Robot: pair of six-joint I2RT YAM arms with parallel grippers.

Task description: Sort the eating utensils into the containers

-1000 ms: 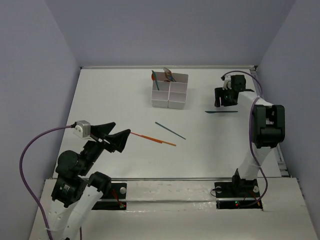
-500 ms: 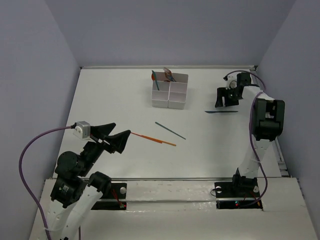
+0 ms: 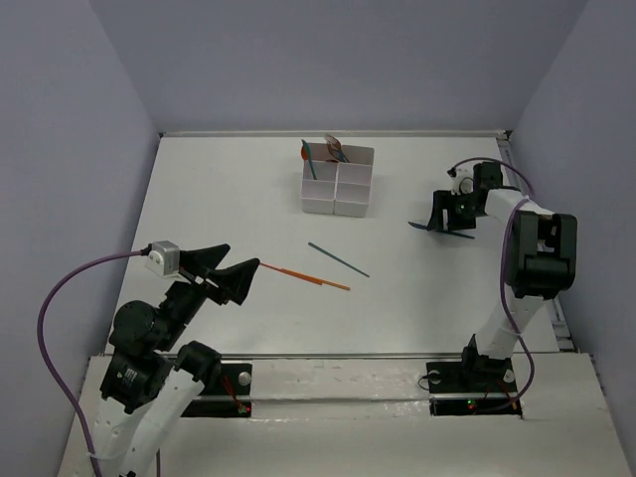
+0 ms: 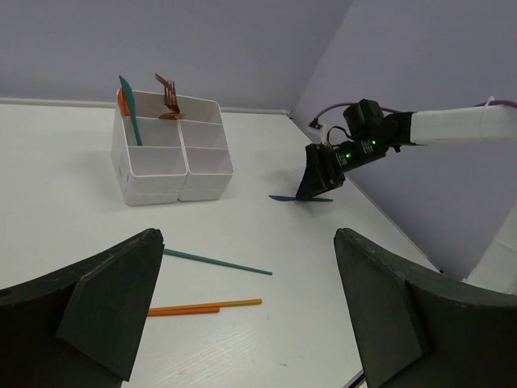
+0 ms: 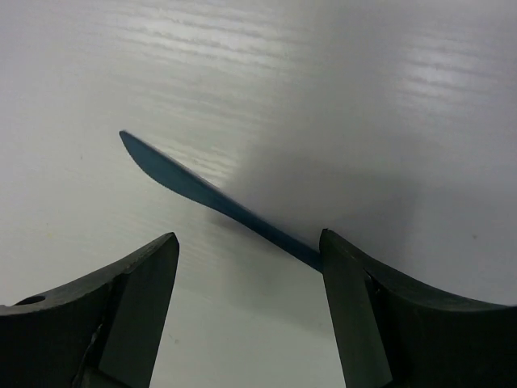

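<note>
Now the right pincer [image 5: 246,250] hangs with jaws wide, the teal knife [image 5: 182,182] lying flat on the table [image 5: 388,73] between its fingers [image 5: 105,323], slanted toward one of them. Closing on so thin a blade may skid it aside or miss it.

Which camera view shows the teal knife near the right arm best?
Right wrist: the teal knife appears large, lying flat before the open right pincer. Top external and left wrist show it small, partly covered by that pincer.

R jaws moved nearer & down, now straddling teal knife [image 5: 194,187].
</note>
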